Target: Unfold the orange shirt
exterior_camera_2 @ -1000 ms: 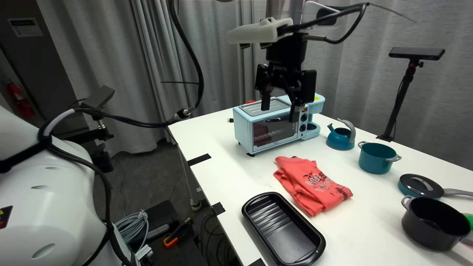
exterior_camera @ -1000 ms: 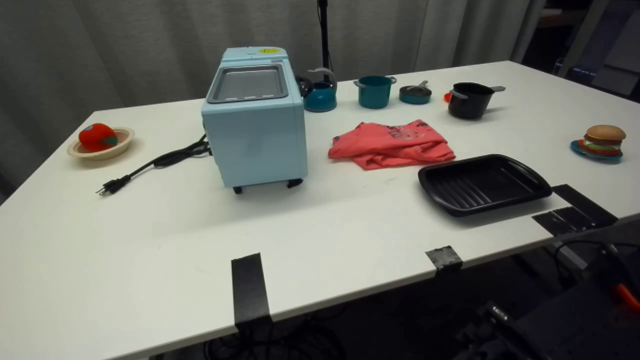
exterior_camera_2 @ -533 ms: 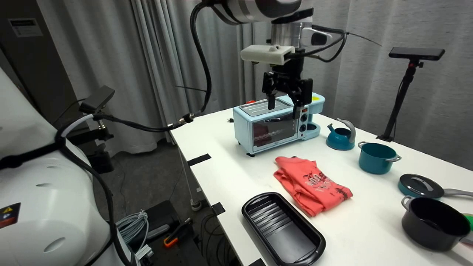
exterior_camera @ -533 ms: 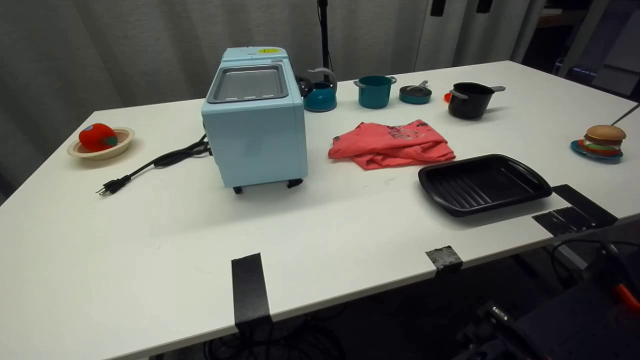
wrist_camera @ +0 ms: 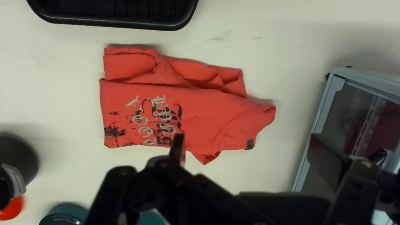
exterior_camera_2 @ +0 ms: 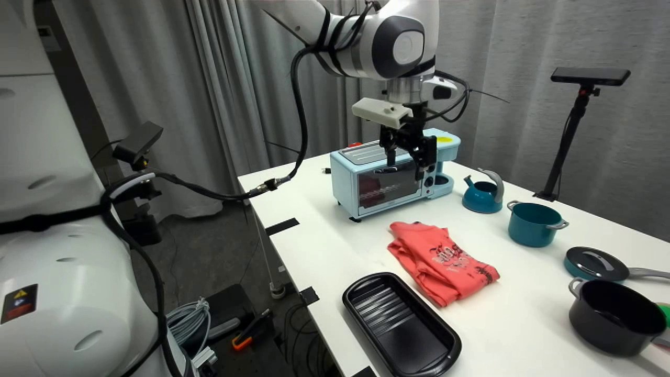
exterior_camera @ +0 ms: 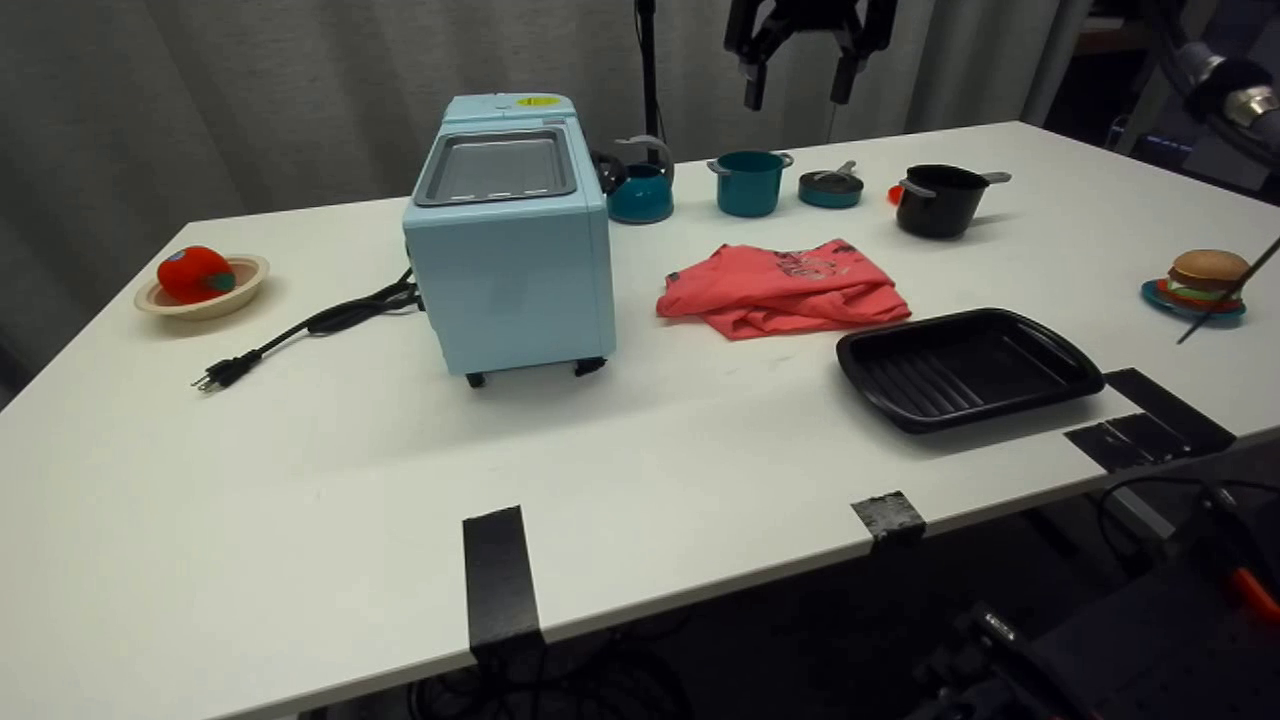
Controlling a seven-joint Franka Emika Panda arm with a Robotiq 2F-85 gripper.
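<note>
The orange shirt [wrist_camera: 200,115], black-and-white print [wrist_camera: 165,117] uppermost, lies loosely folded on the tabletop [wrist_camera: 281,47], lower than and apart from the fingers [wrist_camera: 328,161]. Creased layers bunch along one long side.

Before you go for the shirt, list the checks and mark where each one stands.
1. Fingers open: ok, spread apart.
2. Fingers unloaded: ok, holding nothing.
3. Orange shirt within wrist view: ok, folded, printed side up.
4. Spreading room: probably not ok; black pan sits close on one side, toaster oven on another.
5. Clearance from toaster oven: cannot tell; one of the fingers overlaps it in the wrist view.
</note>
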